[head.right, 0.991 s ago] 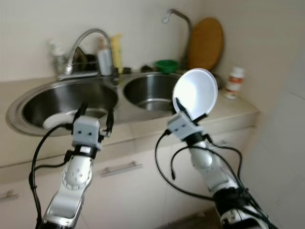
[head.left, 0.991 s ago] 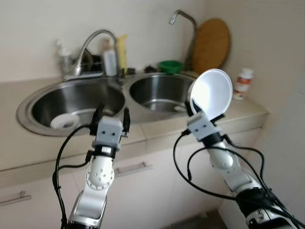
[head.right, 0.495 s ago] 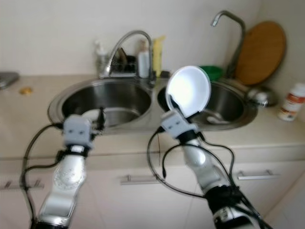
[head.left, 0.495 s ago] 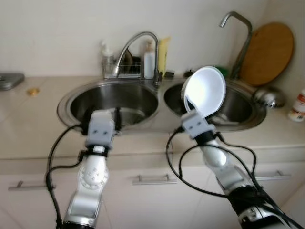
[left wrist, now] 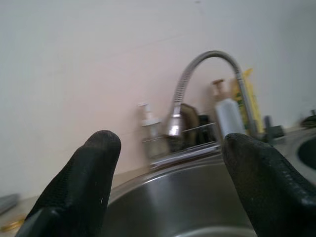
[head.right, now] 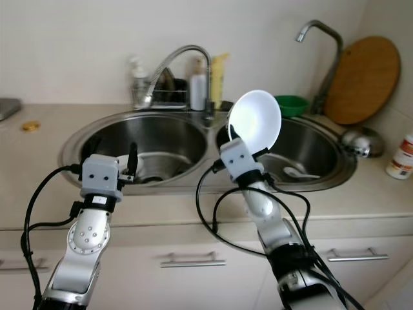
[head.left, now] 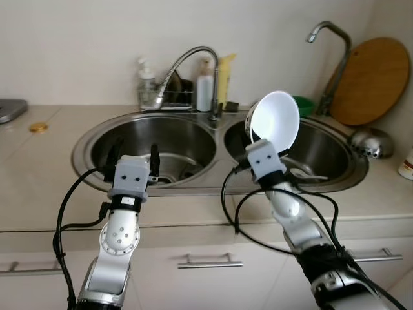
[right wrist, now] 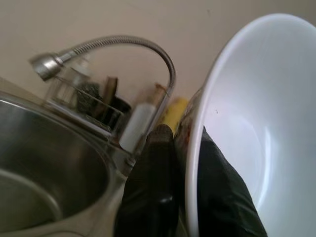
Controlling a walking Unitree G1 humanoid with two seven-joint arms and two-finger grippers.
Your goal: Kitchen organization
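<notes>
My right gripper (head.left: pixel 252 134) is shut on the rim of a white bowl (head.left: pixel 276 121) and holds it upright, on edge, above the front of the right sink basin (head.left: pixel 335 158). In the right wrist view the black fingers (right wrist: pixel 154 173) pinch the white bowl (right wrist: pixel 256 128) at its edge. My left gripper (head.left: pixel 134 155) stands open and empty over the front rim of the left basin (head.left: pixel 164 139); its fingers (left wrist: pixel 81 187) frame the tap. A white dish (head.right: pixel 124 164) lies in the left basin, partly hidden behind that gripper.
A curved tap (head.left: pixel 188 61) and a dish rack with bottles (head.left: pixel 205 90) stand behind the sinks. A second tap (head.left: pixel 330 39), a green bowl (head.left: pixel 303 103) and a round wooden board (head.left: pixel 374 81) are at the back right. A white spoon (head.right: pixel 294 172) lies in the right basin. Drawer handles (head.left: pixel 206 261) run below the counter.
The camera has swung left, so the double sink now sits centred. Both arms keep their pose; the right gripper still holds the bowl, the left stays open.
</notes>
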